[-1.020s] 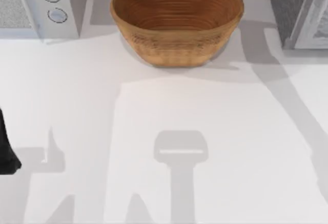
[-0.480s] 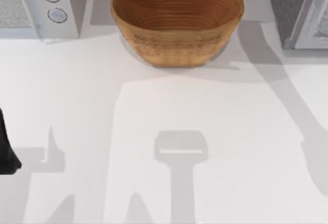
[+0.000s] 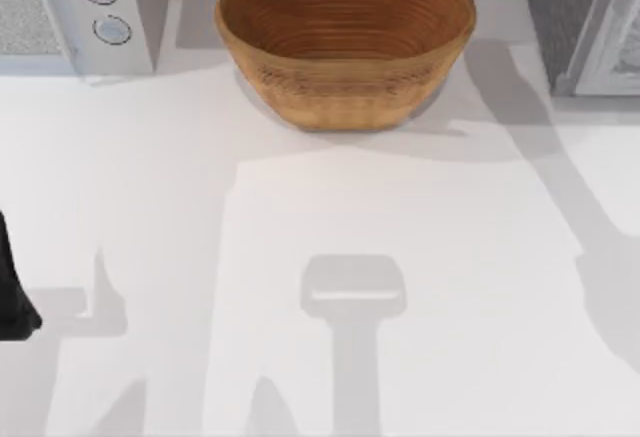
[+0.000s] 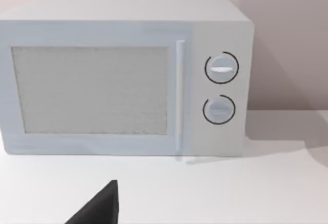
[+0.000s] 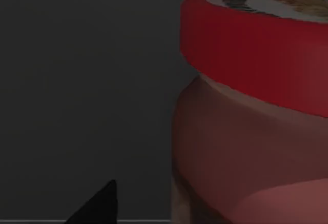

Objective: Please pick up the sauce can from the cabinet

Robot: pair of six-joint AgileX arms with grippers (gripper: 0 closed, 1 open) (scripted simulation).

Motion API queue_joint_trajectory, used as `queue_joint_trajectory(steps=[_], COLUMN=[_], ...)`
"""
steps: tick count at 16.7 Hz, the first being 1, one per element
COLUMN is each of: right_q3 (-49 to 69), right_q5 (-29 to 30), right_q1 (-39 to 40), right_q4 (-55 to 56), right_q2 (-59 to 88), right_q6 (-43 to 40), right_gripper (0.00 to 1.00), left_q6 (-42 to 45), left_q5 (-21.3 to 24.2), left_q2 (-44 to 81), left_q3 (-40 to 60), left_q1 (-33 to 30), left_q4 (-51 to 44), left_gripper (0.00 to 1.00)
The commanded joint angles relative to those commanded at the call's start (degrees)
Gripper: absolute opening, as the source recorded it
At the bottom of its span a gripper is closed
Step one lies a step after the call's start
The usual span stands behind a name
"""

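Sauce can (image 5: 256, 111) cut off at the right wrist view's edges; microwave (image 3: 75, 12) and cabinet (image 3: 585, 22) cropped at the top view's corners; gripper fingers only partly seen

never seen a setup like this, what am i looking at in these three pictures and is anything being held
This is a simulated two-armed robot at a white table. One camera looks down from above: a wicker basket stands at the back, a microwave at back left, a grey cabinet at back right. The dark shape at the left edge is the parked left arm. Its wrist camera faces the microwave. The right arm's wrist camera, in a dim space, looks closely at the red-lidded sauce can. Nothing visibly holds it.
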Motion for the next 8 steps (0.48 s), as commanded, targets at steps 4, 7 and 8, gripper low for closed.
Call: queue_joint_trajectory(steps=[4, 7, 8], right_q3=[0.0, 0.0, 0.0], right_q5=[0.0, 0.0, 0.0], right_q1=[0.0, 0.0, 0.0], right_q4=[0.0, 0.0, 0.0], right_q2=[0.0, 0.0, 0.0], right_q6=[0.0, 0.0, 0.0], right_gripper=[0.77, 0.55, 0.47], left_q6=[0.0, 0.0, 0.0], left_q5=[0.0, 0.0, 0.0], left_q2=[0.0, 0.0, 0.0], left_q3=[0.0, 0.0, 0.0], left_q1=[0.0, 0.0, 0.0], left_q4=[0.0, 0.0, 0.0], left_gripper=[1.0, 1.0, 1.0])
